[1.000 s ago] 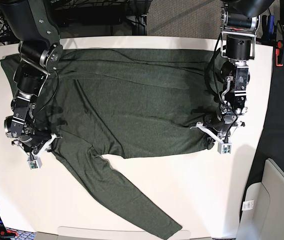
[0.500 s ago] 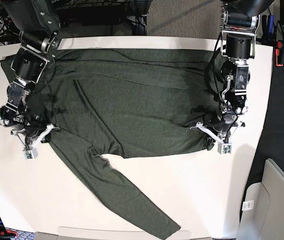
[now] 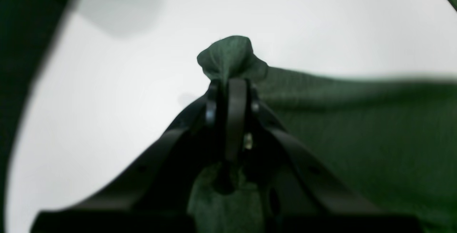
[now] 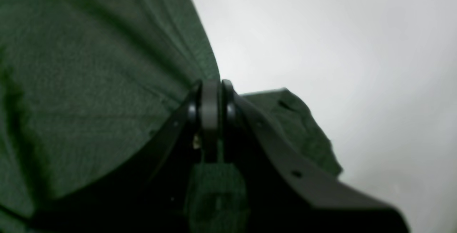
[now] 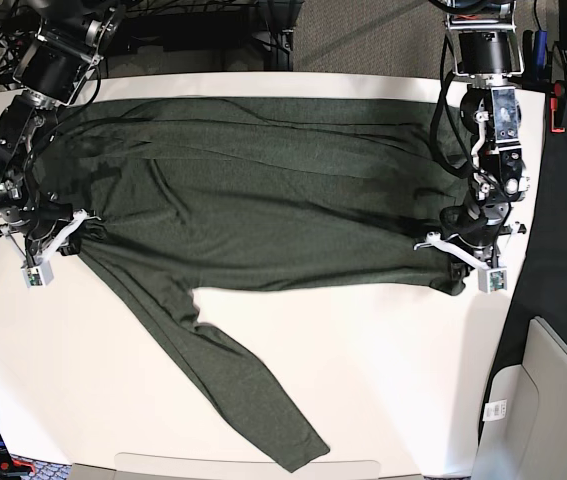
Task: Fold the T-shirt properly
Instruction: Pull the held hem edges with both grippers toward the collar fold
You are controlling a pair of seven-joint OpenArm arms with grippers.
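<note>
Dark olive heathered T-shirt (image 5: 263, 200) lay stretched flat on the white tabletop (image 5: 363, 380), long axis running left-right, one sleeve trailing diagonally toward the near edge (plain, unprinted), left tool (image 3: 228, 83) and right tool (image 4: 210, 86) each clenched on its fabric.

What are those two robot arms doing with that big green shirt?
They are getting ready to fold it. The T-shirt lies spread out on the white table. The left gripper is shut on the shirt's edge on one side, and the right gripper is shut on the cloth on the other side. One long sleeve trails loose toward the table's near edge. No fold shows yet.
</note>
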